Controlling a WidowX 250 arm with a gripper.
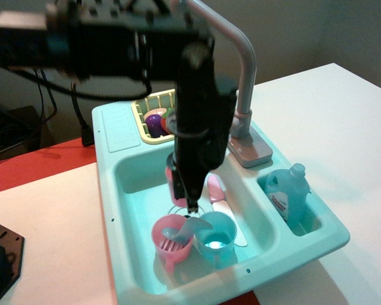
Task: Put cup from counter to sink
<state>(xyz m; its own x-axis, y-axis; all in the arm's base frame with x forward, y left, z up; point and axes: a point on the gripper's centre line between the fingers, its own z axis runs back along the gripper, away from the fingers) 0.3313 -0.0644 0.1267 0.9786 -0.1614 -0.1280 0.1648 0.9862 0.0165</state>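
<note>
The pale pink cup point(173, 183) hangs low inside the sink point(134, 184), just above the grooved drain, with only its left side showing beside the black fingers. My gripper point(183, 194) is shut on it and reaches down into the basin from above. The counter point(122, 127), the ledge with the ribbed patch at the unit's back left, has nothing on it. My arm hides the middle of the basin and part of the rack behind it.
A darker pink handled cup point(170, 241) and a teal cup point(216, 238) stand at the basin's front, right below my gripper. A pink-handled knife point(220, 197) lies beside them. The grey faucet point(242, 82), a yellow rack point(151, 114) of toy food and a blue bottle point(287, 194) surround the basin.
</note>
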